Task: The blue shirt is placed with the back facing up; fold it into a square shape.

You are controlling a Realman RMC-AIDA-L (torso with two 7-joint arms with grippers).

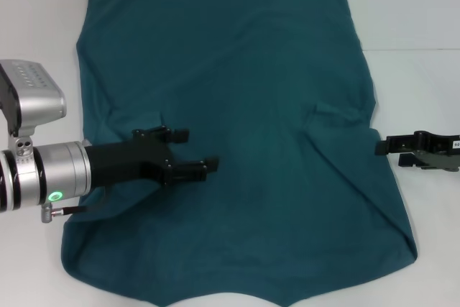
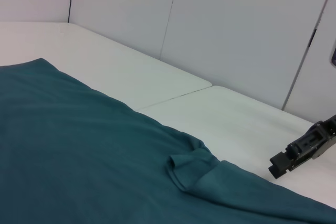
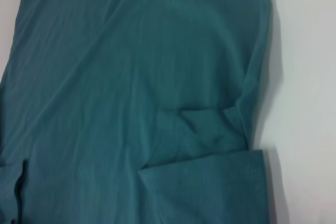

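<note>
Fabric fills the near foreground of the head view, where the blue shirt (image 1: pixel 244 141) lies spread across the white table (image 1: pixel 424 106), its curved near edge just reaching the bottom of the picture and its straight far edge running close to the top. No container of any kind shows on the surface.

Over the garment's left side, the left gripper (image 1: pixel 188 152) reaches in from the silver arm, its black fingers parted and hovering above the cloth with nothing between them; whether the tips touch the fabric cannot be told. A small green light glows on the silver wrist housing behind it.

On the opposite side, the right gripper (image 1: pixel 386 148) sits over bare table just beside the shirt's right edge, its tip pointing toward the cloth; its fingers are open, with nothing held between them. The left wrist view shows that same gripper (image 2: pixel 281 163) low over the table, just off the cloth.

Midway up the right edge, the fabric is tucked inward, with a small raised fold (image 1: pixel 338 109) and creases running out from it; both wrist views show this bunched flap (image 2: pixel 191 169) (image 3: pixel 210 127). Beyond the shirt, a seam (image 2: pixel 173 98) divides the tabletop, and pale wall panels (image 2: pixel 236 30) stand behind.
</note>
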